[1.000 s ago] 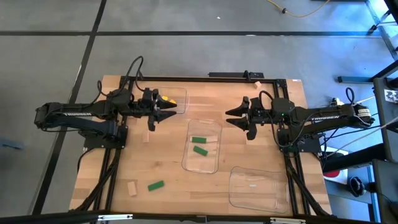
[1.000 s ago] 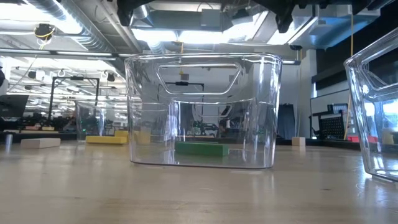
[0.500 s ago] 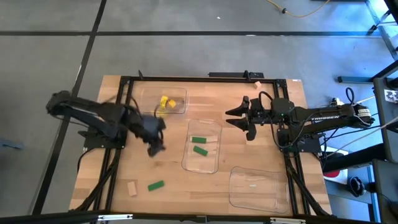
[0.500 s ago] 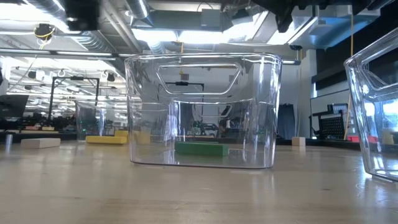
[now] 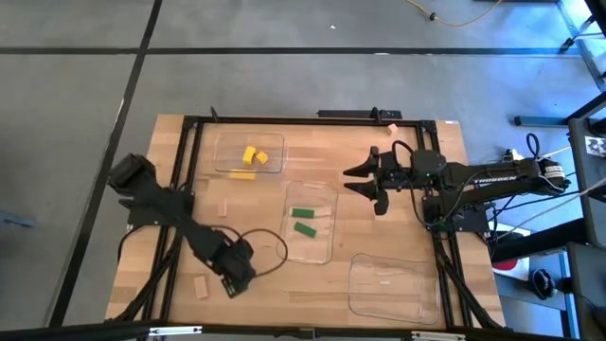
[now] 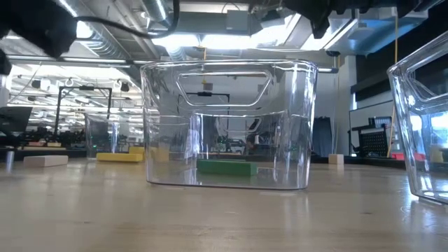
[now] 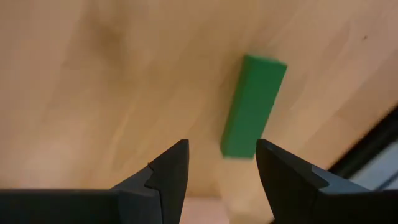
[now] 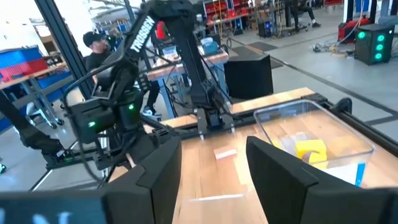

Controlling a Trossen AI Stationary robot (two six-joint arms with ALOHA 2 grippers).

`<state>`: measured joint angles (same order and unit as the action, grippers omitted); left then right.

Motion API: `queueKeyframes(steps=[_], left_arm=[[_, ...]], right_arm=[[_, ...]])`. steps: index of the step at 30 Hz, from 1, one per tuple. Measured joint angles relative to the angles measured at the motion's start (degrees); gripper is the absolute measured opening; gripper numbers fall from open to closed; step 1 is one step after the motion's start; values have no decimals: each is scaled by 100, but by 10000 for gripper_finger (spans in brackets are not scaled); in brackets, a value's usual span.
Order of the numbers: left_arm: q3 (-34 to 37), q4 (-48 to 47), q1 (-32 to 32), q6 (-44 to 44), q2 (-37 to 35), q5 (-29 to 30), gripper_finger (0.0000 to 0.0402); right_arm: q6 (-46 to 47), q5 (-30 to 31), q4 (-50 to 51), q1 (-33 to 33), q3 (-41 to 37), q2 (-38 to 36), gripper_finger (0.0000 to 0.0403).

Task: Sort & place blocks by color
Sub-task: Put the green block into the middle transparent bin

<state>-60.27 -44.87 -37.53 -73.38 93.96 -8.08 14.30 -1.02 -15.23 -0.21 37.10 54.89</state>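
A loose green block (image 7: 254, 106) lies flat on the bare wood near the table's front left. My left gripper (image 7: 222, 168) points down over it, open, its fingers apart above the block's near end and touching nothing. In the high view my left gripper (image 5: 233, 279) covers that block. Beside it lies a tan block (image 5: 201, 287). Two green blocks (image 5: 303, 221) lie in the middle clear tray (image 5: 327, 194), and yellow blocks (image 5: 251, 154) lie in the far tray (image 5: 276, 142). My right gripper (image 5: 365, 180) waits open and level at the right, above the table.
A third clear tray (image 5: 393, 284) at the near right is empty. A small tan block (image 5: 224, 206) lies left of the middle tray, another (image 5: 390, 128) at the far edge. A black frame (image 5: 185, 189) edges the table. A person (image 8: 96, 43) is beyond it.
My left gripper has swung from beside the far yellow tray toward the table's near edge and come down. It has tipped from level to pointing down, and now stands over the loose green block. No block has moved.
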Motion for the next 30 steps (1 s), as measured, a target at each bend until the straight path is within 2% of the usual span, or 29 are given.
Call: queueKeyframes(steps=[5, 11, 20, 30], left_arm=[[2, 574, -255, 276, 289, 485, 179], [4, 564, -499, 340, 312, 1191, 179], [10, 808, -781, 942, 585, 1256, 179], [-12, 874, -794, 963, 973, 1406, 179]], right_arm=[[12, 0, 222, 0, 0, 0, 183], [16, 0, 318, 0, 0, 0, 184], [16, 130, 352, 0, 0, 0, 184], [16, 147, 357, -2, 0, 0, 184]])
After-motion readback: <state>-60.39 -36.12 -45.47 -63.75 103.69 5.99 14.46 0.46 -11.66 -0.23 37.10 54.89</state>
